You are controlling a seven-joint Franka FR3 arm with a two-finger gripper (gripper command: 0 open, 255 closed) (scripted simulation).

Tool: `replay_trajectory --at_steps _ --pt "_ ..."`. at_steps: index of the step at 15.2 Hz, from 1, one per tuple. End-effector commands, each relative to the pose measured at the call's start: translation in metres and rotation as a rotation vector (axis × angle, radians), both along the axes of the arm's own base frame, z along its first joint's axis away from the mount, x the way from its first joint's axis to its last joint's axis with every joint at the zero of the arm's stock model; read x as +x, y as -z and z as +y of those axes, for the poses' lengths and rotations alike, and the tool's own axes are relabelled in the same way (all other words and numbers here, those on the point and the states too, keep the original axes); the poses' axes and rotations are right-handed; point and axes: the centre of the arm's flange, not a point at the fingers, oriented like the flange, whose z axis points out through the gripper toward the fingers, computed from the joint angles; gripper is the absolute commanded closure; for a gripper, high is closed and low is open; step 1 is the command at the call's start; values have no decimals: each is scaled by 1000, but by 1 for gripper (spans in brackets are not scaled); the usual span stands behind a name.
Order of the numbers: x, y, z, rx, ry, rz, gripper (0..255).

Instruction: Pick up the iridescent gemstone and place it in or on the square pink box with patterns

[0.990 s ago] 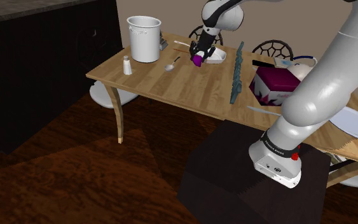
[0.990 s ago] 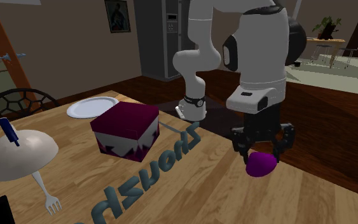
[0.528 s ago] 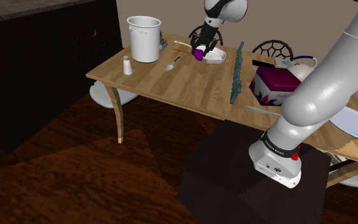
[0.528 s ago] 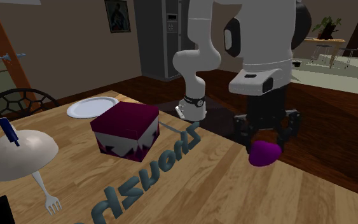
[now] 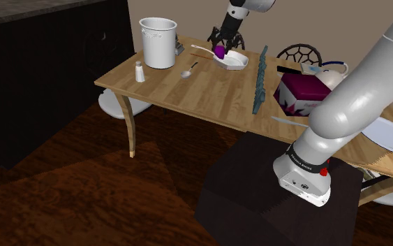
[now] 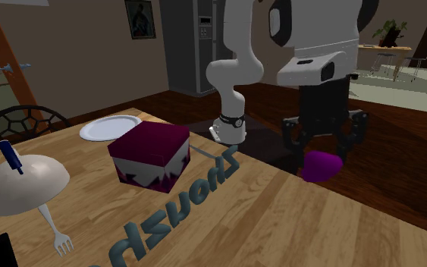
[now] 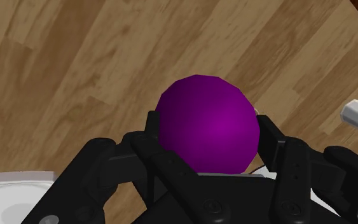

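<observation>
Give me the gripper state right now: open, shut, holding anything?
Gripper: closed, holding the purple gemstone.

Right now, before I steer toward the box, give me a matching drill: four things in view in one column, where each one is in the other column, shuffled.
1. purple gemstone
2. patterned box
3. white plate
4. white fork

A. flat on the table, past the box in the second exterior view
B. lying next to the white dome
C. clasped in the gripper, above the table
D. standing on the table, nothing on top

Pairs: 1-C, 2-D, 3-A, 4-B
</observation>
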Motion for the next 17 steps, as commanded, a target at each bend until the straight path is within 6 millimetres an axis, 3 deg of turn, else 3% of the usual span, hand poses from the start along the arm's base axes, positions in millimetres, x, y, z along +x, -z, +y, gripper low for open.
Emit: replay_trajectory --at_steps 1,2,17 --pt "1 -11 0 0 0 0 255" --pt "1 -15 0 0 0 0 255" --pt "-168 -19 -104 0 0 0 255"
